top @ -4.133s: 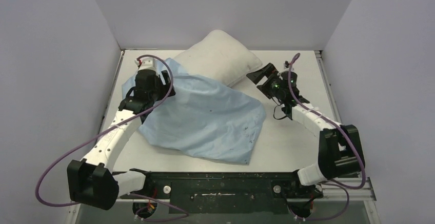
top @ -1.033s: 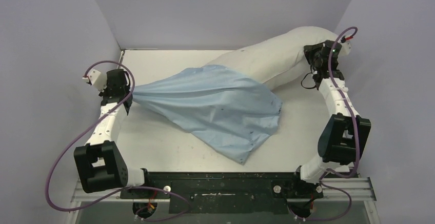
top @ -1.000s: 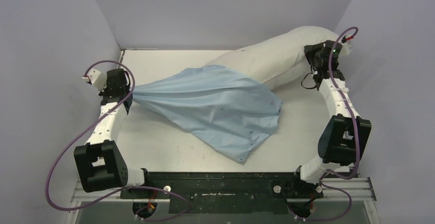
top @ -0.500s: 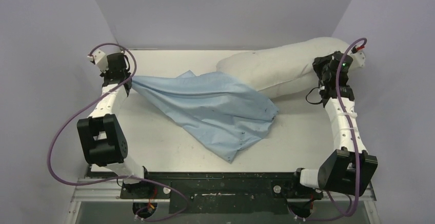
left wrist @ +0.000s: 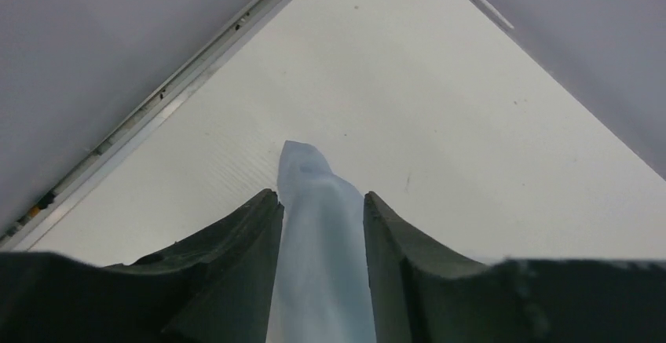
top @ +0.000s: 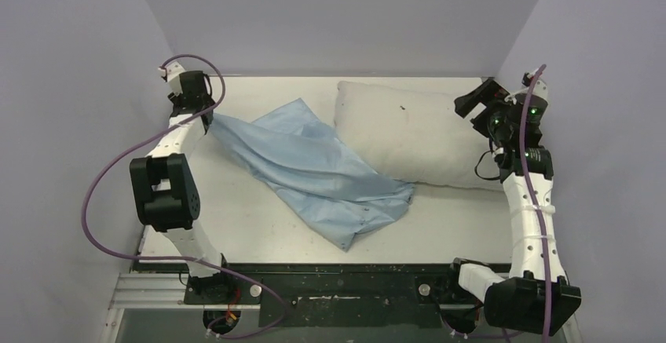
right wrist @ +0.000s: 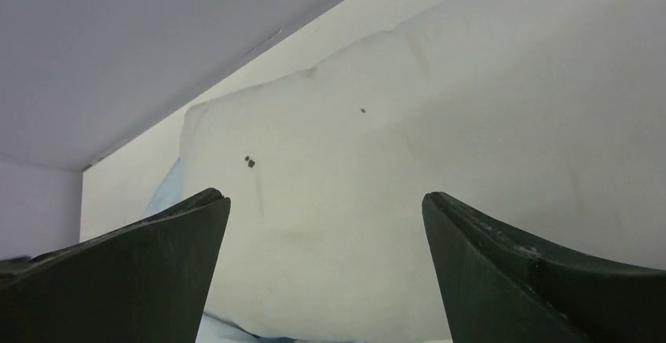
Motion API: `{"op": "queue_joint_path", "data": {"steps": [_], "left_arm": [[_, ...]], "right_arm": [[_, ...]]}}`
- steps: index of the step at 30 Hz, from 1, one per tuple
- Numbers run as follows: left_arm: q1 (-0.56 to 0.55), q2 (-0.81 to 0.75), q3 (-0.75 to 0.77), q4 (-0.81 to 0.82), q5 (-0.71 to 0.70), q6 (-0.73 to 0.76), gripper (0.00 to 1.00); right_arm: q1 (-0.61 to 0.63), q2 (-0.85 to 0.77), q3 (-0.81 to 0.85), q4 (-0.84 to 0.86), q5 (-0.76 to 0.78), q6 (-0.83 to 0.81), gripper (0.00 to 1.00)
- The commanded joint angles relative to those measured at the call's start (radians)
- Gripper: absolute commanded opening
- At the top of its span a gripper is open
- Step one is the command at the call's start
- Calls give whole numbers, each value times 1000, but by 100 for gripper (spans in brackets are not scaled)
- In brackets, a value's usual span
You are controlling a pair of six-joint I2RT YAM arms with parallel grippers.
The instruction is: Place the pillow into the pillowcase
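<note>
The off-white pillow (top: 408, 135) lies flat on the table at the back right and fills the right wrist view (right wrist: 377, 186). The wrinkled light-blue pillowcase (top: 314, 166) lies spread beside it, its near right edge overlapping the pillow's front left corner. One corner of the pillowcase is drawn out to the far left. My left gripper (top: 210, 115) is at that corner with its jaws parted. The strip of pillowcase (left wrist: 318, 264) runs between its fingers (left wrist: 320, 195). My right gripper (top: 473, 101) hangs wide open over the pillow's right end (right wrist: 326, 195), holding nothing.
The white table (top: 259, 225) is boxed in by grey-lilac walls on the left, back and right. The left gripper is close to the back left corner rail (left wrist: 157, 96). The right arm stands near the right wall. A black rail (top: 338, 280) runs along the near edge.
The right gripper let go of the pillow, which dropped flat onto the table. The left arm swung toward the back left corner, dragging the pillowcase, and its jaws parted.
</note>
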Motion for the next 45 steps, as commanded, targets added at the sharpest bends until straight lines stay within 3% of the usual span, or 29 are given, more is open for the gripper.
{"op": "queue_joint_path", "data": {"steps": [1, 7, 12, 14, 17, 21, 27, 36, 39, 43, 45], "left_arm": [[-49, -1, 105, -48, 39, 38, 52], [-218, -108, 75, -118, -138, 124, 72], [-306, -311, -153, -56, 103, 65, 83], [-372, -380, -247, -26, 93, 55, 92], [-455, -453, -364, 12, 68, 79, 94], [-465, -480, -453, 14, 209, 15, 94], [-464, -470, -566, 96, 295, -60, 93], [-446, -268, -470, 119, 241, -137, 90], [-441, -180, -404, 37, 141, -109, 90], [-395, -82, -353, 45, 118, -103, 90], [-369, -33, -314, 40, 125, -97, 90]], "right_arm": [[85, 74, 141, -81, -60, -162, 100], [302, 268, 384, -305, 59, -450, 100], [405, 318, 386, -325, 47, -740, 100], [410, 327, 386, -290, 14, -813, 100], [434, 369, 433, -295, -25, -907, 100], [513, 433, 439, -244, 68, -969, 100], [611, 516, 402, -273, 155, -1061, 100], [611, 708, 415, -166, 358, -1065, 98], [603, 792, 495, -175, 380, -994, 90], [577, 845, 555, -142, 446, -909, 36], [560, 841, 570, -130, 507, -878, 25]]}}
